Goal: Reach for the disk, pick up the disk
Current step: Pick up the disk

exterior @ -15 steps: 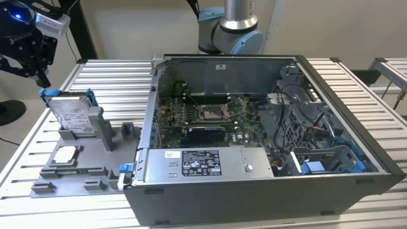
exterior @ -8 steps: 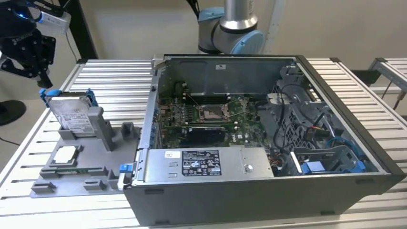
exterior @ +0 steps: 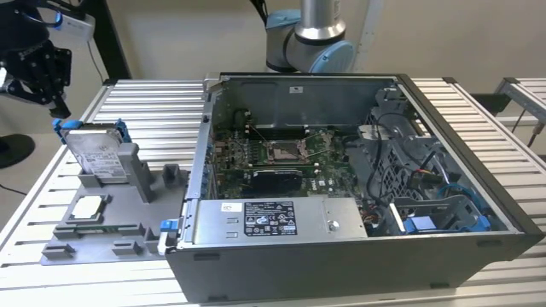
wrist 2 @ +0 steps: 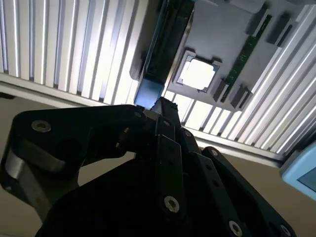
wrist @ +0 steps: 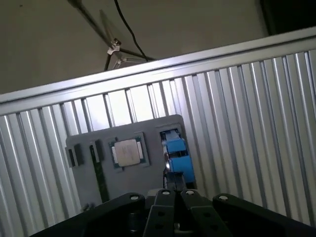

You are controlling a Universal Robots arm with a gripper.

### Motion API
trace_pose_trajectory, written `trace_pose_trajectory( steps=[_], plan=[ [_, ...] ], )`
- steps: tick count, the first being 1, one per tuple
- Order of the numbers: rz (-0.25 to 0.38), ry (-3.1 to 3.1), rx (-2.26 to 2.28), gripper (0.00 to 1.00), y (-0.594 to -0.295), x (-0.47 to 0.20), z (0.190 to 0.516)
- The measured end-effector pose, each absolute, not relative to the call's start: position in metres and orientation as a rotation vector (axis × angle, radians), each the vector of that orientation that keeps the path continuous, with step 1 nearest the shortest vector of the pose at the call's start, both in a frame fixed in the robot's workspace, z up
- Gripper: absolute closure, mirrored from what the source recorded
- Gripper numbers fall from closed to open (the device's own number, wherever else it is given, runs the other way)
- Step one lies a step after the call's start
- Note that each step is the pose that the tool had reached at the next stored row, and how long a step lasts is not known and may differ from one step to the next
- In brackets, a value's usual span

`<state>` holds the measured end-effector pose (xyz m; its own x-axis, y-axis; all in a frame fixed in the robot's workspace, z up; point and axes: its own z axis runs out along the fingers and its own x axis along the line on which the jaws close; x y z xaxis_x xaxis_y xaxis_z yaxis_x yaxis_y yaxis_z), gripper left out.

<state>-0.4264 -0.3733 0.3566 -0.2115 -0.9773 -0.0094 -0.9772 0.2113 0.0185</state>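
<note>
Exterior view overlooks the table point(exterior: 153, 96); both wrist views look past the claw point(wrist 2: 159, 102) point(wrist: 175, 180) onto its grey holder point(wrist 2: 222, 34) point(wrist: 148, 124).

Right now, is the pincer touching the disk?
Cannot tell. In the exterior view the pincer hangs at the blue edge of the disk; neither gap nor contact shows plainly.

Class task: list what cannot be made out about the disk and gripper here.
1. Disk lower part: exterior view, hidden inside the grey holder.
2. Disk label: both wrist views, disk seen edge-on.
3. Gripper body: exterior view, cut off by that view's left edge.
4. Gripper-disk contact: second wrist view, blocked by the gripper's body.
</note>
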Motion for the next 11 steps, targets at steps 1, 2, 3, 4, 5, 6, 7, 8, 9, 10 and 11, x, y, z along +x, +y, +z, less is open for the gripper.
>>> trace_pose_trajectory(
  steps=[1,2,3,4,5,6,7,8,9,10,11],
  plan=[
    [-0.032,-2.429,1.985,1.00,-0.3733,-0.4262,0.3565],
    [-0.032,-2.418,1.998,1.00,-0.3734,-0.4261,0.3564],
    [-0.032,-2.409,2.009,1.00,-0.3733,-0.4259,0.3564],
    [-0.032,-2.401,2.018,1.00,-0.3731,-0.4256,0.3564],
    [-0.032,-2.397,2.023,1.00,-0.3727,-0.4254,0.3564],
    [-0.032,-2.392,2.029,1.00,-0.3723,-0.4250,0.3563],
    [-0.032,-2.388,2.033,1.00,-0.3717,-0.4247,0.3562],
    [-0.032,-2.385,2.037,1.00,-0.3710,-0.4243,0.3562],
    [-0.032,-2.382,2.041,1.00,-0.3702,-0.4239,0.3561],
    [-0.032,-2.380,2.042,1.00,-0.3693,-0.4237,0.3562],
    [-0.032,-2.380,2.043,1.00,-0.3689,-0.4237,0.3562]
  ],
)
